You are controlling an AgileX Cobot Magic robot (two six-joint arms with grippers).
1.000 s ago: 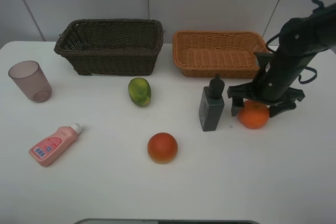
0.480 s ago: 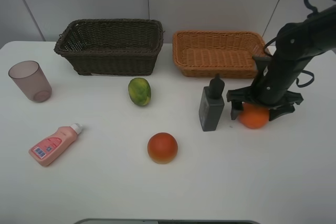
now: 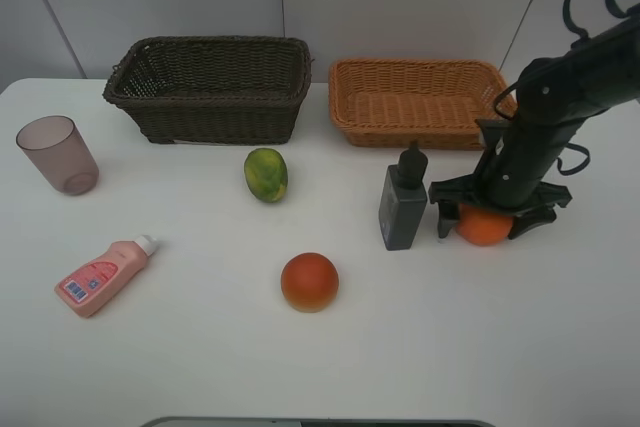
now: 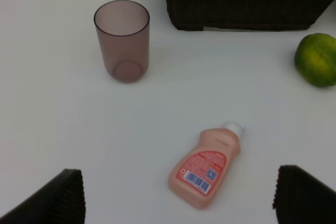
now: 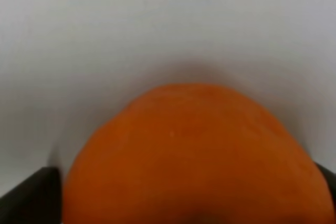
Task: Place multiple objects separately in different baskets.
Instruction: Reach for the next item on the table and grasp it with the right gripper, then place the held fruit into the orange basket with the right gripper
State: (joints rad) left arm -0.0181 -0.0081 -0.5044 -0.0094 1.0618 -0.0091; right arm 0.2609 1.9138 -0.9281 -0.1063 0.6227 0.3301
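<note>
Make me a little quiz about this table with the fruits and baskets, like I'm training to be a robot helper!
1. True or false: the pink bottle stands upright.
2. Which fruit does the right end effector straddle? A: tangerine; B: green-yellow fruit; C: red-orange fruit.
3. Fill in: the pump bottle stands nearest the ____ basket.
Key: 1 false, it lies on its side. 2 A. 3 light orange basket.

Jaws of the right arm (image 3: 540, 122) wide at either side of the orange tangerine (image 3: 484, 230), beside the pump bottle (image 3: 403, 209)
</note>
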